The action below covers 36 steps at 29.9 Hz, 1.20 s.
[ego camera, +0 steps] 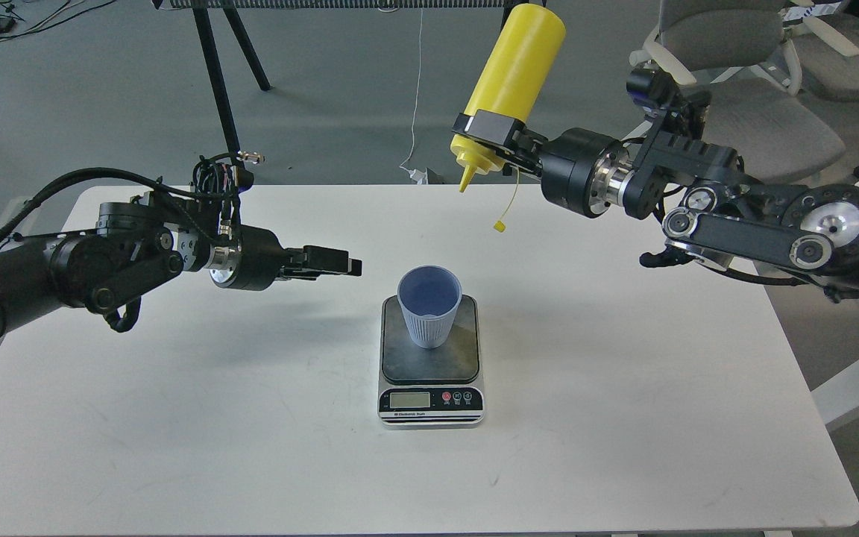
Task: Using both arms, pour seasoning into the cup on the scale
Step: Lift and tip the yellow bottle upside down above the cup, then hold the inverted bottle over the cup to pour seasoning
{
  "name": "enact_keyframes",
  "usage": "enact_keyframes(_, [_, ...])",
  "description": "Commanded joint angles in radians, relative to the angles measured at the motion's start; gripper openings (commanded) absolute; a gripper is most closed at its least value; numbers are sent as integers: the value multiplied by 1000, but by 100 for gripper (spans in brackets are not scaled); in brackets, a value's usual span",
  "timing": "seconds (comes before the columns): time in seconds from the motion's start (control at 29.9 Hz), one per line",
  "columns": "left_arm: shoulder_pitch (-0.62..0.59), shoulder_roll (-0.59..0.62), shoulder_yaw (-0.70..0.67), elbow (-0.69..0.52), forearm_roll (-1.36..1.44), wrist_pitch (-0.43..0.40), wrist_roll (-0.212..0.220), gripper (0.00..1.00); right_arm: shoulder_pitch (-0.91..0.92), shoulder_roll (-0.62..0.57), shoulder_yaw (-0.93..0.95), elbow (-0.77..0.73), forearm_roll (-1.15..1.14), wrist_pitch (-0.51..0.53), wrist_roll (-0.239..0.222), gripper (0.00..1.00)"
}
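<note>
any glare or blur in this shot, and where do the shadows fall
Head view: sharp throughout, no motion blur; soft overhead light; a faint shadow lies on the table under the left pincer; bright glints on the right arm's metal joints; the scale LCD is too small to read.

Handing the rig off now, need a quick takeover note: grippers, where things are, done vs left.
Right gripper: shut on the yellow bottle, inverted, nozzle down, cap off and dangling, up and behind the cup.
Left gripper: holds nothing, left of the cup; open or shut unclear.
Cup: upright on the scale, looks empty.
Done: bottle lifted, tipped.
Left: bring nozzle over cup, pour.
</note>
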Motion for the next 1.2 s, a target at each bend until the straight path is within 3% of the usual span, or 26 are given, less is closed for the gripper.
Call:
enact_keyframes(0.0, [8, 13, 0, 0, 0, 0, 0, 99, 3, 27, -30, -33, -40, -8, -8, 1])
enact_keyframes(1.17, [64, -2, -1, 0, 0, 0, 0, 99, -2, 198, -144, -180, -136, -10, -31, 1])
